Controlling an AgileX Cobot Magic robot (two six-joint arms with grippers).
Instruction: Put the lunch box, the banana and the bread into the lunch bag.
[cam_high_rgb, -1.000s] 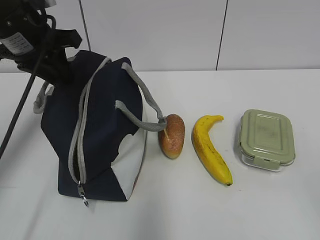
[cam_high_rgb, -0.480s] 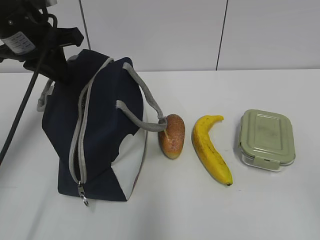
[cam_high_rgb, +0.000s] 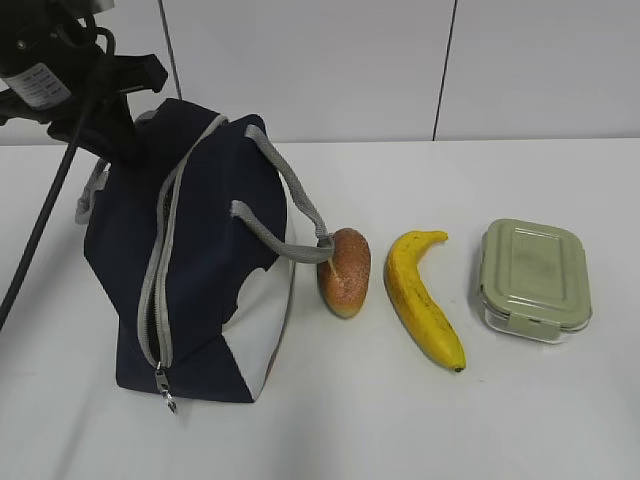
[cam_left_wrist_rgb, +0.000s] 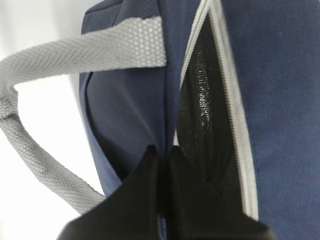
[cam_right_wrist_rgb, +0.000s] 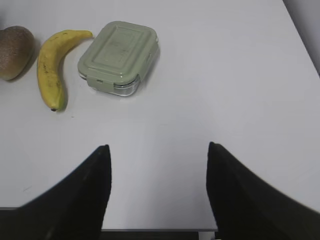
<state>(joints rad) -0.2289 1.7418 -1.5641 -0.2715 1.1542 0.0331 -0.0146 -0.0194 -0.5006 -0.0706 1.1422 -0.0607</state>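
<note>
The navy lunch bag (cam_high_rgb: 205, 250) stands at the left of the white table, its grey zipper (cam_left_wrist_rgb: 227, 95) parted at the far end so the black lining shows. My left gripper (cam_left_wrist_rgb: 162, 150) is shut on the bag's fabric edge beside that gap; from outside it (cam_high_rgb: 118, 140) sits at the bag's back top corner. To the right of the bag lie the bread (cam_high_rgb: 344, 272), the banana (cam_high_rgb: 420, 300) and the green-lidded lunch box (cam_high_rgb: 533, 278) in a row. My right gripper (cam_right_wrist_rgb: 157, 147) hangs open and empty, well short of the lunch box (cam_right_wrist_rgb: 119, 57), banana (cam_right_wrist_rgb: 50, 65) and bread (cam_right_wrist_rgb: 14, 52).
One grey handle (cam_high_rgb: 285, 215) droops onto the bread. Another handle (cam_left_wrist_rgb: 75, 50) loops left of my left gripper. The metal zip ring (cam_high_rgb: 168, 402) hangs at the bag's near end. The table's front edge (cam_right_wrist_rgb: 160, 231) lies just below my right gripper.
My left gripper has shut on the bag's edge, and the bag's top and handles have shifted slightly. The right gripper and the food have not moved.
</note>
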